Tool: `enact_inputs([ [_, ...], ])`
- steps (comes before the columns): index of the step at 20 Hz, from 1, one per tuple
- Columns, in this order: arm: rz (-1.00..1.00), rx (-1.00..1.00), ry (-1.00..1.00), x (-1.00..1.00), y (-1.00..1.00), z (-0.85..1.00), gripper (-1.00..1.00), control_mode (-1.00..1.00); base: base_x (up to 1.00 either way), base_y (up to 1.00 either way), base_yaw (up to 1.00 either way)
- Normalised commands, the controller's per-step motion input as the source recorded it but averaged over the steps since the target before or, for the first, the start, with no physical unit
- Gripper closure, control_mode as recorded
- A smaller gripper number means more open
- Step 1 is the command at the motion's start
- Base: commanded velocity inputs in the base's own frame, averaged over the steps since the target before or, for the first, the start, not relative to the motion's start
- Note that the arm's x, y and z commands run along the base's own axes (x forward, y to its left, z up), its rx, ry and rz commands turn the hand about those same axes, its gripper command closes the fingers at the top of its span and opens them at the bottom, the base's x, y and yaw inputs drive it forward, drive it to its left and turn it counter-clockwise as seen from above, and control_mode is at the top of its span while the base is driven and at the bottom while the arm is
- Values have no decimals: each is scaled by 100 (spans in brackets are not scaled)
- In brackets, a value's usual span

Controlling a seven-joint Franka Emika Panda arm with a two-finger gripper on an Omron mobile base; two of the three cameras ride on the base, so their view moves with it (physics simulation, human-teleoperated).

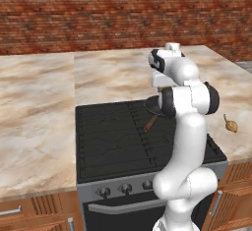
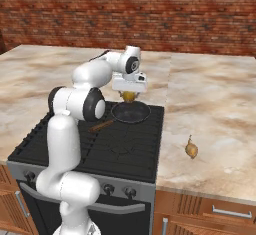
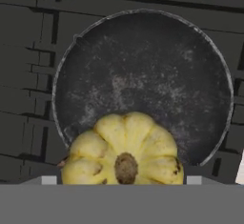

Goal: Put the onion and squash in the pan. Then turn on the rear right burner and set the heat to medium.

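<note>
One bright yellow, lumpy, ribbed squash sits between the jaws of the white arm's two-finger gripper, which stand wide around it and carry it clear of any surface. In the right base view the squash hangs just under the hand, above the rear rim of the small round dark grey-black skillet pan that rests on the rear right burner of the black barred cooktop.

Seen along the gripper, the pan's floor spreads out beyond the squash, with the yellow piece overlapping the near edge of the rim. So the relation that matters is this: the pan lies below the squash and mostly off to one side of it, not squarely underneath. My judgement is that the hand wants a short shift toward the pan's centre before letting go, or the piece may catch the rim and roll onto the grate.

The pan is empty; nothing lies on its speckled floor. Its straight brown wooden handle points toward the front of the stove, away from the gripper's side.

The small tan-orange onion with its pointed stem tip lies on the marble counter to the right of the cooktop, well apart from the pan and not yet moved.
</note>
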Motion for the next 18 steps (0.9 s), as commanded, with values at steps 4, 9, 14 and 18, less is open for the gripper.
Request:
enact_inputs([
  [4, 0, 1, 1, -3, 0, -44, 100, -100, 0, 0, 0],
  [9, 0, 0, 0, 4, 0, -33, 100, -100, 0, 0, 0],
  [14, 0, -1, 0, 8, 0, -49, 100, -100, 0, 0, 0],
  [18, 0, -1, 0, 3, 0, -37, 100, -100, 0, 0, 0],
])
